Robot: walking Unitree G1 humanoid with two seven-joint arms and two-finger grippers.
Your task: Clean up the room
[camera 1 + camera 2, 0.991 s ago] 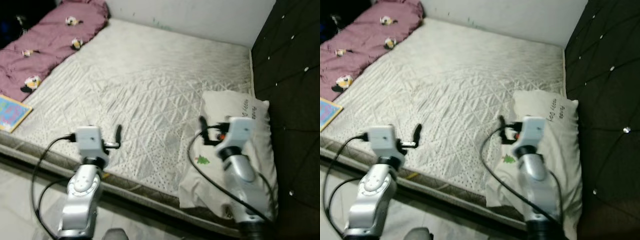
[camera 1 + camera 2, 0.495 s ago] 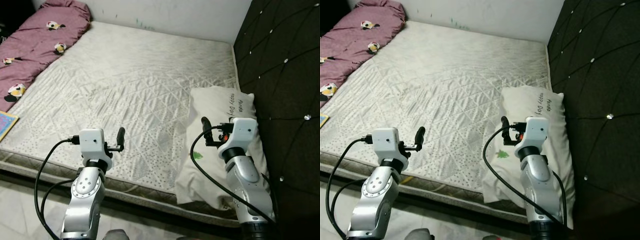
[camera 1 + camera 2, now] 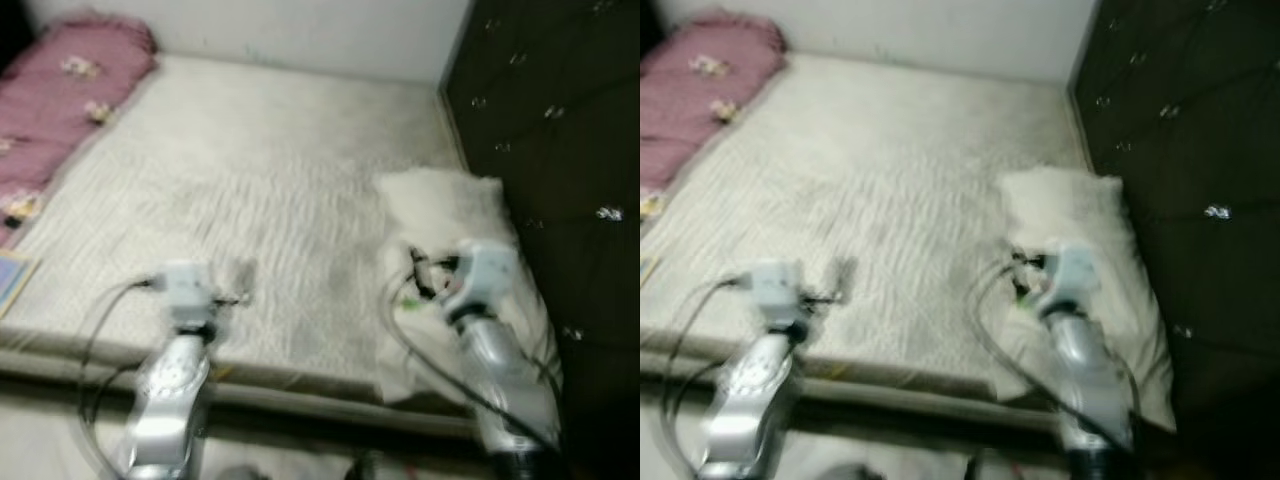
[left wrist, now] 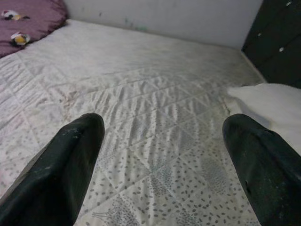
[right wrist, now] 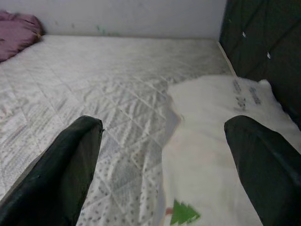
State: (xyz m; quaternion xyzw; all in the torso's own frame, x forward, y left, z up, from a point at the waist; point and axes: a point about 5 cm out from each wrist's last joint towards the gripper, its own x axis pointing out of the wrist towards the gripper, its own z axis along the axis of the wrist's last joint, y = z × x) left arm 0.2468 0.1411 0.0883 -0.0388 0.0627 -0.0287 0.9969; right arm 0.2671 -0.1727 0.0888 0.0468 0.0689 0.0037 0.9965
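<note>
A white pillow (image 3: 445,205) with a small green tree print (image 5: 183,213) lies at the head of the bed, against the dark headboard. A mauve blanket (image 3: 60,95) with small animal prints is bunched along the bed's far left side. My left gripper (image 4: 162,125) is open and hovers over the quilted mattress cover (image 4: 155,94) near the bed's front edge. Open too, my right gripper (image 5: 163,125) hangs just above the pillow's near left edge. Nothing sits between either pair of fingers. Both eye views are blurred.
The dark tufted headboard (image 3: 550,150) rises along the right. A pale wall (image 3: 300,30) closes the far side of the bed. A colourful flat book (image 3: 10,283) lies at the bed's left front corner. The bed's front edge (image 3: 300,385) runs just before me.
The whole picture has shifted and blurred, so the camera has moved; the headboard takes more of the right side. Both arms hold the same pose with fingers apart.
</note>
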